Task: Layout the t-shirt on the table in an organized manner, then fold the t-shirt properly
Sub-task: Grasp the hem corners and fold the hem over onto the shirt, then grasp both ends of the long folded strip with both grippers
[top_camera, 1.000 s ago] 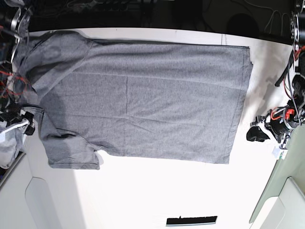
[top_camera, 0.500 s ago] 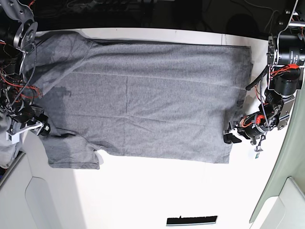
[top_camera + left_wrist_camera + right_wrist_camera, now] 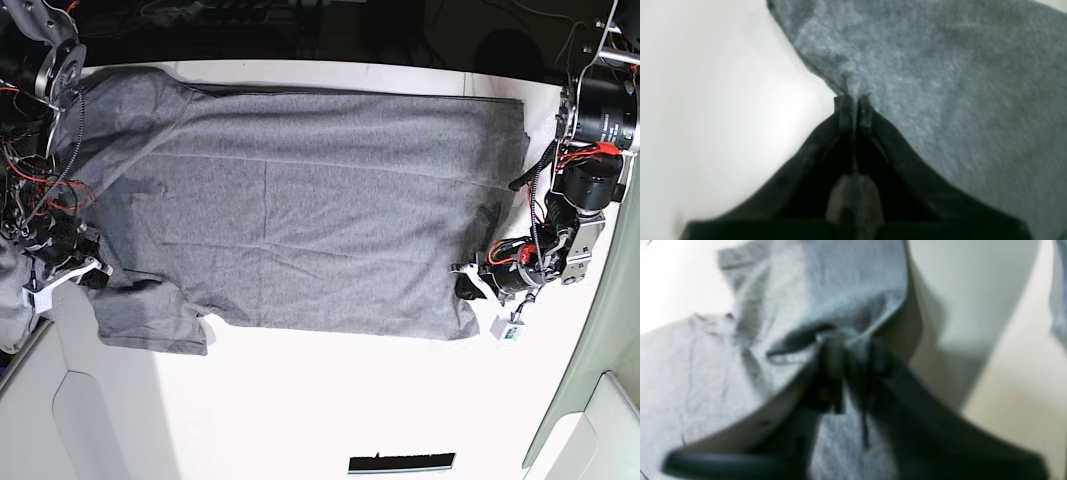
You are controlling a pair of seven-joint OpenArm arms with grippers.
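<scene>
On the white bench (image 3: 300, 400) the t-shirt (image 3: 300, 200) lies flat, long axis between my tools: left tool (image 3: 853, 100) clenched on its hem edge, right tool (image 3: 850, 340) closing on the shoulder edge.

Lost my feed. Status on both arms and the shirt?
Left end effector shut on t-shirt hem. Right end effector closing on its edge. Nothing in the way.

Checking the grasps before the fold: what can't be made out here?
- Right wrist view: blur hides how much t-shirt the right end effector is closing on.
- Base view: how much hem the left end effector holds is too small to judge.
- Left wrist view: cloth under the left end effector is hidden.
</scene>
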